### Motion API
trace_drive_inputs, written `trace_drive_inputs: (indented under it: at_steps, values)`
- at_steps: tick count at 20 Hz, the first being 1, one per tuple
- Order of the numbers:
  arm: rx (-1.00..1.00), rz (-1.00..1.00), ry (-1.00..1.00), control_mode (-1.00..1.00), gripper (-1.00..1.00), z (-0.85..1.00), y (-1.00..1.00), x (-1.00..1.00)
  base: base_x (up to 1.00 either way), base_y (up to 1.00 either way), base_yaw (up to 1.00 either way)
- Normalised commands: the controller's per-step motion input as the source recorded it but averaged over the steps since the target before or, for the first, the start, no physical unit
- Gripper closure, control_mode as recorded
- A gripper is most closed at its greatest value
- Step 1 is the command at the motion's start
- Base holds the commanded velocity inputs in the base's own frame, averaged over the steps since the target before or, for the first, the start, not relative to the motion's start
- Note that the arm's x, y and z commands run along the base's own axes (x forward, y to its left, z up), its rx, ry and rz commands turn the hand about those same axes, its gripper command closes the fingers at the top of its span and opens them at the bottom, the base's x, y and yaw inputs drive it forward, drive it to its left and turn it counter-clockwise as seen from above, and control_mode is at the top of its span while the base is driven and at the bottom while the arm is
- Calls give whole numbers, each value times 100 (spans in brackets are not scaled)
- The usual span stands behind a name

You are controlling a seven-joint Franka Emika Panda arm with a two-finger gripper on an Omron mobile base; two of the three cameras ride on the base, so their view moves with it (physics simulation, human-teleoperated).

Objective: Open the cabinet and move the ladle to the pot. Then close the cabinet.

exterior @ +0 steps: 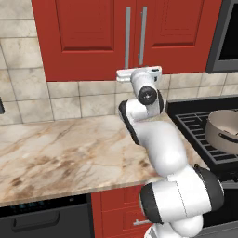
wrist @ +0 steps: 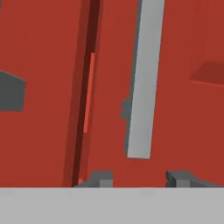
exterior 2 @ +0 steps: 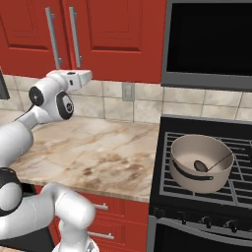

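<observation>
Tool (wrist: 136,177) sits just below the cabinet's (exterior: 93,28) right handle (wrist: 144,78), parted, grasping nothing; that rigid, slick bar suits a mid-length grip.

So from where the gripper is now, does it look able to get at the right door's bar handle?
Probably yes. In the hand view the gripper sits just below the handle of the cabinet's right door, with nothing between.

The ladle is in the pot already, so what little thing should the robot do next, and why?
Probably keep the hand at the cabinet and finish closing it. The right door looks shut, but the left one is still slightly ajar in the hand view, and the ladle lies in the pot. The gripper sits just below the right door's handle, holding nothing.
</observation>
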Motion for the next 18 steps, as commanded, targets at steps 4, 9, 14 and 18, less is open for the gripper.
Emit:
trace_drive_inputs:
  at_steps: [4,9,14,18]
  values:
    - [0,-21,0,-100,-100,13,59,0,0,0,0]
    - [0,-21,0,-100,-100,13,63,0,0,0,0]
    - [0,-22,0,-100,-100,12,64,0,0,0,0]
    - [0,-21,2,-100,-100,7,53,18,0,0,0]
